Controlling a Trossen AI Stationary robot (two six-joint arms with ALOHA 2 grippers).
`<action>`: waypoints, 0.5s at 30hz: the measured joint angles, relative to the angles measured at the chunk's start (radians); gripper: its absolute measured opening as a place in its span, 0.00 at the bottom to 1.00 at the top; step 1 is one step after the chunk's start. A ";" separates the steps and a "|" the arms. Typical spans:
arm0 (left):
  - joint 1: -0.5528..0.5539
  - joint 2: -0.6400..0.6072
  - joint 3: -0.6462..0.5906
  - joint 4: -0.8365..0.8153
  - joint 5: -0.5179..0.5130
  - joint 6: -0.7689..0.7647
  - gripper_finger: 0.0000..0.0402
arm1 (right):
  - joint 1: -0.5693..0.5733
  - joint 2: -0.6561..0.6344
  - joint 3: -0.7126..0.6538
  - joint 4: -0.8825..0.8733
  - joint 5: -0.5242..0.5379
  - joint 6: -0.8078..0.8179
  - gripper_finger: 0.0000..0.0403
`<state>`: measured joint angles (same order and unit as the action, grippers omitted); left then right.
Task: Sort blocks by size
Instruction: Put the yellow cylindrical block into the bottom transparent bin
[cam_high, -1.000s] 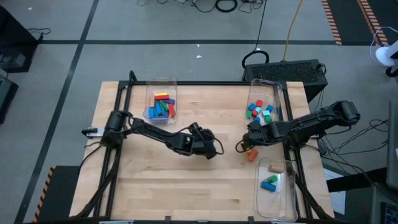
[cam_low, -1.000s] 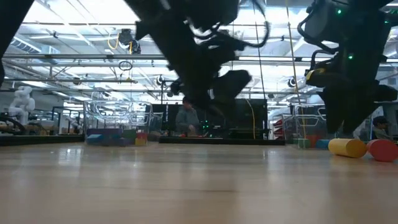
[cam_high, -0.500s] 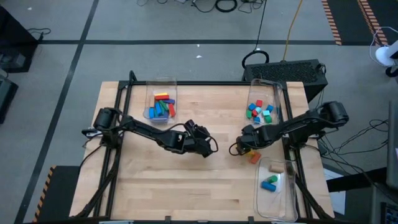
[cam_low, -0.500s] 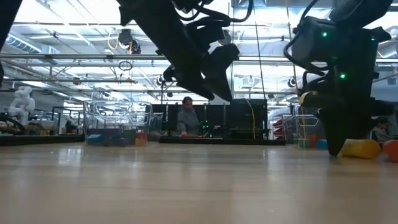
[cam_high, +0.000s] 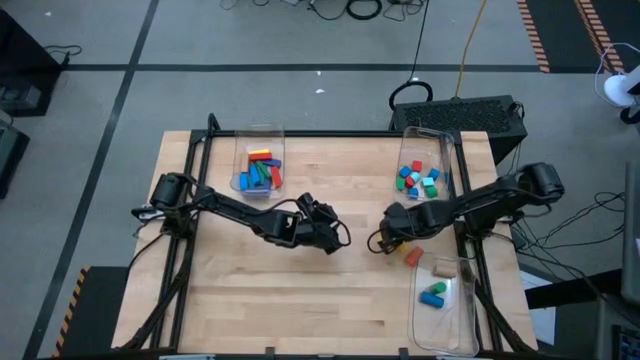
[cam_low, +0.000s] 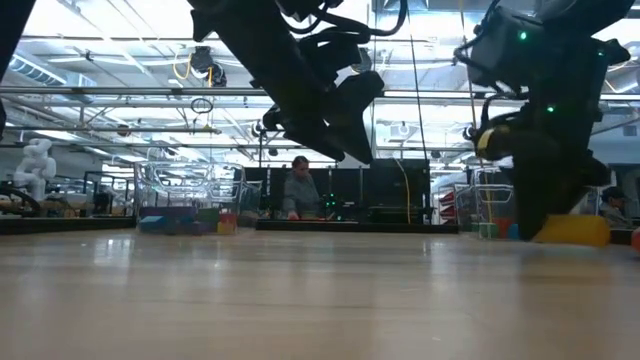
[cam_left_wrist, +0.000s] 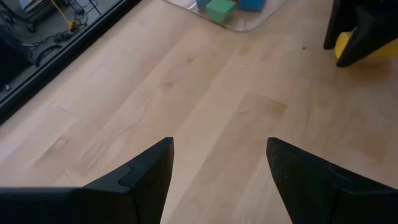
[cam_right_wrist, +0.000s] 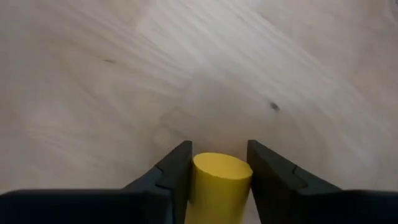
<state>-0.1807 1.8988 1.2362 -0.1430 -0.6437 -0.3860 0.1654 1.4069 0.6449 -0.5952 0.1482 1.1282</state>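
- Across the left half, the worktop (cam_high: 200, 300) lies bare wood; one clear bin (cam_high: 259, 165) of long blocks (cam_high: 262, 172) sits at its far edge.
- Mid-table, the left gripper (cam_high: 338, 238) hovers, fingers (cam_left_wrist: 146, 177) spread and released.
- Right of centre, the right gripper (cam_high: 384, 240) has its fingers (cam_right_wrist: 171, 177) clenched on one yellow cylinder (cam_right_wrist: 221, 178).
- One orange block (cam_high: 412, 256) lies beside it.
- Along the right edge stand two more bins (cam_high: 425, 150), each holding blocks.

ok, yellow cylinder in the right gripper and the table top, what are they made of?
Yellow cylinder: looks like painted wood, with even, matte colour and no visible grain, though plastic can't be excluded. It sits between the right gripper fingers. Table top: light bare wood, with clear grain streaks and a small knot.
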 joint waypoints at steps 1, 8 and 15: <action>-0.001 0.000 0.000 0.000 0.000 0.000 0.64 | 0.000 -0.007 0.000 0.010 0.001 -0.011 0.31; -0.013 0.000 0.000 -0.001 0.004 0.000 0.64 | 0.025 -0.100 0.000 0.066 0.009 -0.070 0.28; -0.011 0.000 0.000 -0.006 0.004 0.000 0.64 | 0.107 -0.250 0.000 0.081 0.036 -0.090 0.29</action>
<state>-0.1921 1.8988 1.2362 -0.1488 -0.6399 -0.3862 0.2728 1.1565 0.6449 -0.5144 0.1845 1.0383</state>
